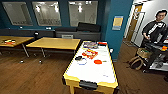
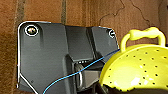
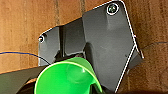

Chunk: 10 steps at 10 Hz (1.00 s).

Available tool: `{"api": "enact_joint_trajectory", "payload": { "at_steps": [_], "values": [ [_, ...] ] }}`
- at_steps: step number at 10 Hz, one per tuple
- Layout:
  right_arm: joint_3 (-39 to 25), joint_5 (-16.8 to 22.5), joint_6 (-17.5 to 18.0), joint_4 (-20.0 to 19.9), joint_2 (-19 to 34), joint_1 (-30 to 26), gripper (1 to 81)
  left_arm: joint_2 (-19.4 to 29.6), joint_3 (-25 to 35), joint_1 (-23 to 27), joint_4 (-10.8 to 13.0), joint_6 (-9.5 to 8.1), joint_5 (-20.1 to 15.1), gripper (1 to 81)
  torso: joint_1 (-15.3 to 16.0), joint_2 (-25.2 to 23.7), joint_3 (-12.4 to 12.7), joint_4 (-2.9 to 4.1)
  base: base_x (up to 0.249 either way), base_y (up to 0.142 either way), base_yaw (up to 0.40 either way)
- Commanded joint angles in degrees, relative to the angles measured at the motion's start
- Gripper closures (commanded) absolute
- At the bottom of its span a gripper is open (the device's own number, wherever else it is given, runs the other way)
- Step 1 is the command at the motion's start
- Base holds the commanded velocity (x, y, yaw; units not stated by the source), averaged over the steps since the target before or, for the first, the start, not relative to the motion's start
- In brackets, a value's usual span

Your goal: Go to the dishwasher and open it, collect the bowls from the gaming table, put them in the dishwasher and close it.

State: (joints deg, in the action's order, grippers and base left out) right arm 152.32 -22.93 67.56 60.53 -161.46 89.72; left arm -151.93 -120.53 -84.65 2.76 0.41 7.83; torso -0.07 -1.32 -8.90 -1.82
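Note:
The gaming table, with a white top and yellow-green rim, stands just ahead of me in the head view. On it lie a small black thing and a flat orange-red thing near the middle. In the left wrist view my left gripper holds a yellow-green perforated bowl with a loop handle above the wood floor. In the right wrist view my right gripper holds a green bowl. The dishwasher is out of view.
Flat colourful packets lie on the far half of the table. Plain yellow wood tables stand to the left. A teal pillar rises behind the table. A person stands at the right by a cart.

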Motion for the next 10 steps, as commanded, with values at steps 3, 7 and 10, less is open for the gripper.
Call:
{"api": "enact_joint_trajectory", "payload": {
  "at_steps": [3,7,10],
  "values": [
    [0.2,1.0,-0.1,0.8,0.8,-1.7,81.1,0.3,-0.9,1.9,0.8,0.55,-2.6,81.1,0.1,0.0,0.0,0.00,-0.134,0.000,0.000],
    [0.2,1.0,-0.1,0.8,0.5,-1.6,81.1,-0.2,-1.6,1.9,0.8,0.55,-2.7,81.1,0.1,0.0,0.0,0.00,-0.134,0.000,0.000],
    [0.2,1.0,-0.1,0.8,0.2,-1.7,81.1,-0.2,-1.6,1.8,0.8,0.55,-2.7,81.1,0.1,0.0,0.0,0.00,-0.134,0.000,0.000]
  ]
}}
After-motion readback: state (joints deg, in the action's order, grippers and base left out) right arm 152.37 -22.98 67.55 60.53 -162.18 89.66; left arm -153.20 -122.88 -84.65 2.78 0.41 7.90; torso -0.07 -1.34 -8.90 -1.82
